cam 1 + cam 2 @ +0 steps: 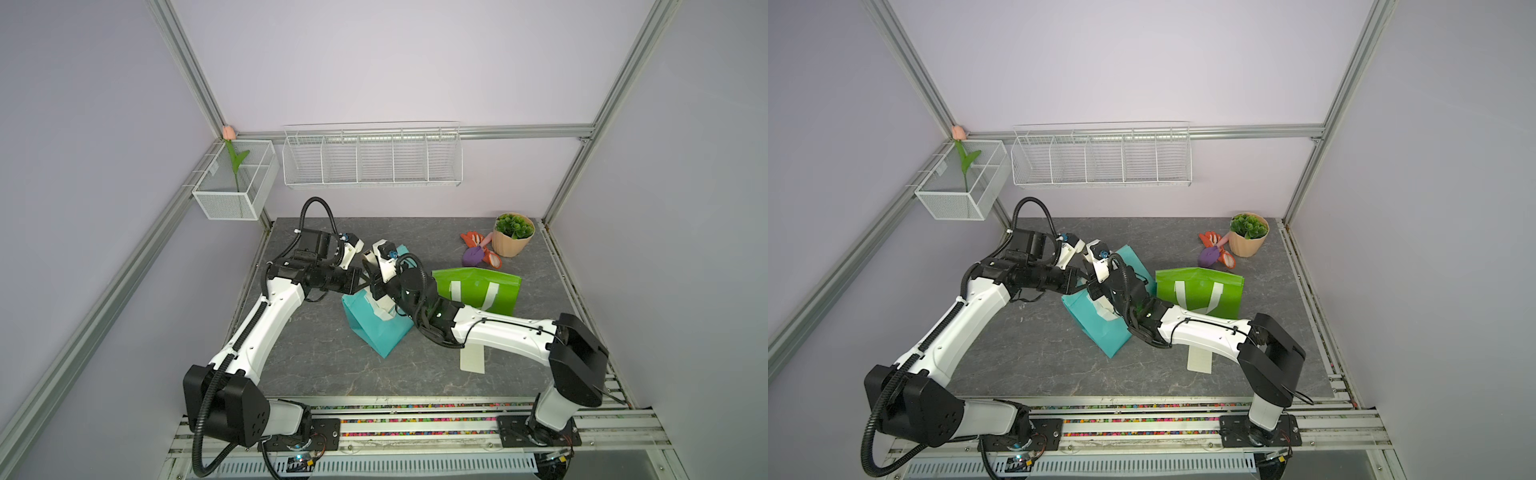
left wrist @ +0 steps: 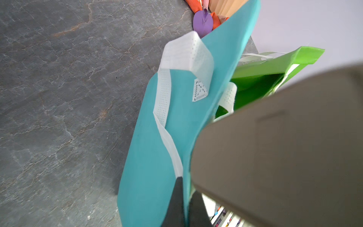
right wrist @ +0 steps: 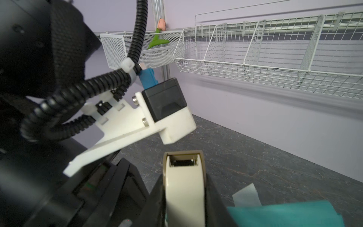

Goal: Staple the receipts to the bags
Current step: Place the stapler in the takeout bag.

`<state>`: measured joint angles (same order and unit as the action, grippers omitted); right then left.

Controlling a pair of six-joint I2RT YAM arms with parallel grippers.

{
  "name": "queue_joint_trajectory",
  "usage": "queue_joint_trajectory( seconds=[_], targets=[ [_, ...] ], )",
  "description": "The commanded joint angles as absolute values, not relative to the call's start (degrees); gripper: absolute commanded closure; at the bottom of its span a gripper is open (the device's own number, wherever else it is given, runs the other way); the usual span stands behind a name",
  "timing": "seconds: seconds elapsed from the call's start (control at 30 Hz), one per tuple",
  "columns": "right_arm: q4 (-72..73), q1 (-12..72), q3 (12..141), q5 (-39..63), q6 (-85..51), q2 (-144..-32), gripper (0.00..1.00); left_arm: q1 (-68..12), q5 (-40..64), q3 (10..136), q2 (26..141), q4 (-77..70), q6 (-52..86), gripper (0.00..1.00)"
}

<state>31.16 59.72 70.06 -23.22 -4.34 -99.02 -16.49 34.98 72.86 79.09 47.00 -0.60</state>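
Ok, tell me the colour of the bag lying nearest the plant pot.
Bright green; the bag shows best in a top view.

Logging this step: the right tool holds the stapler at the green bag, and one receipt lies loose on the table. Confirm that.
Wrong bag. The right tool holds the stapler at the teal bag, as the right wrist view shows; the green bag lies beside it. One receipt does lie loose on the table.
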Motion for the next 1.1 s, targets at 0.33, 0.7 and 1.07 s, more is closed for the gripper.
queue_joint_trajectory(
  seconds=[0.33,0.7,1.07],
  targets=[
    [33.8,60.1,67.6,-25.7,-3.3,-99.9,0.93,-15.5,35.5,73.9,77.9,46.1,-0.1,1.00],
    [28.8,60.2,69.1,-20.4,-5.1,-99.5,0.63,-16.3,35.5,74.1,78.2,46.6,-2.7,1.00],
    [-6.7,56.1,78.2,-7.3,14.5,-87.6,0.11,-17.9,31.8,76.1,78.5,50.3,-10.2,1.00]
  ],
)
